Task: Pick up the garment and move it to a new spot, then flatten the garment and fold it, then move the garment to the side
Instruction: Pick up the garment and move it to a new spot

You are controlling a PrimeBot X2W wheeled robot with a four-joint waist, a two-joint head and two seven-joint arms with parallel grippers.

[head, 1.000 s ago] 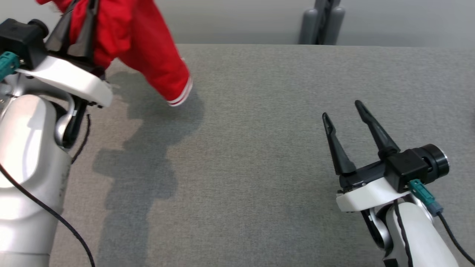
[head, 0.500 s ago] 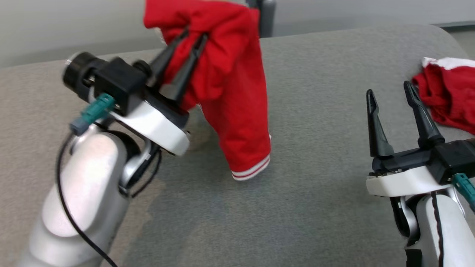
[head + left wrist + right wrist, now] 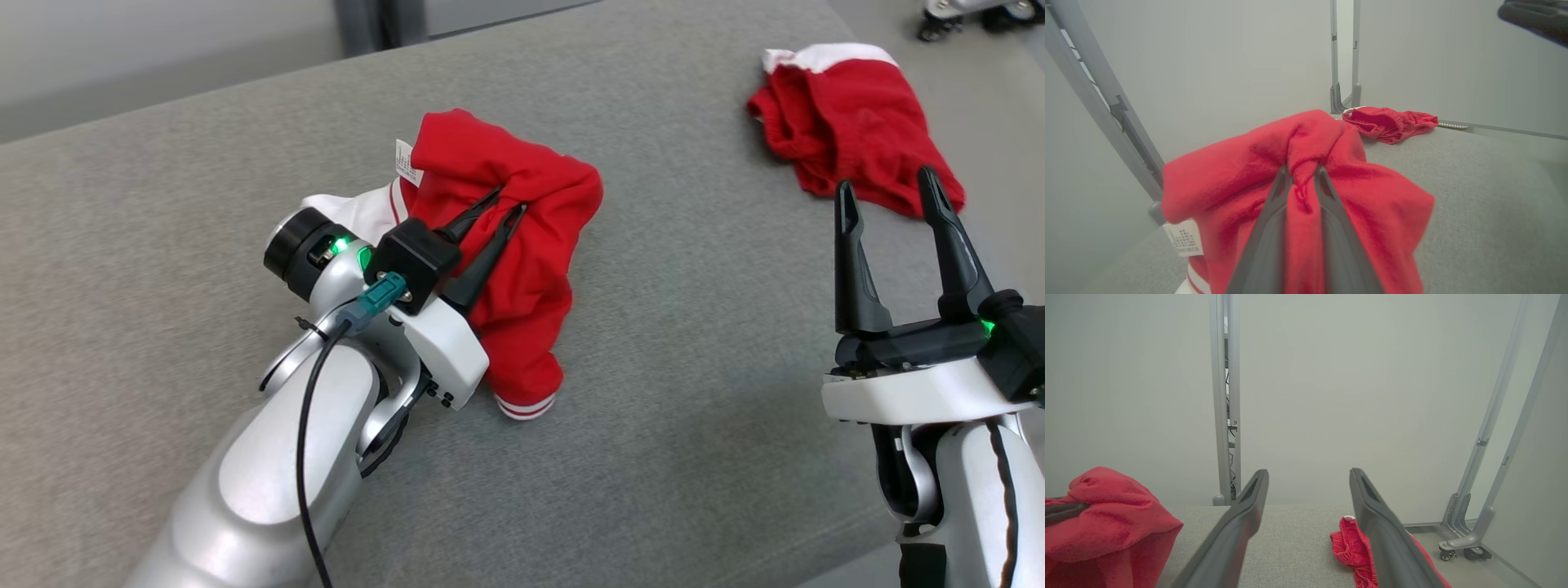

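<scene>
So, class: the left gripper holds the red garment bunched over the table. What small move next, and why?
Probably lower and let go: the left gripper pinches the garment bunched, cuff near the table, and the open right gripper is free to help flatten.

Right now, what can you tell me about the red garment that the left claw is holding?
The red garment looks like soft knit cloth, bunched and creased. A white care label sticks out near its top, a white band shows beside that, and its low end finishes in a white-striped cuff. The left claw pinches a fold of it. It droops toward the grey table, cuff apparently touching.
</scene>
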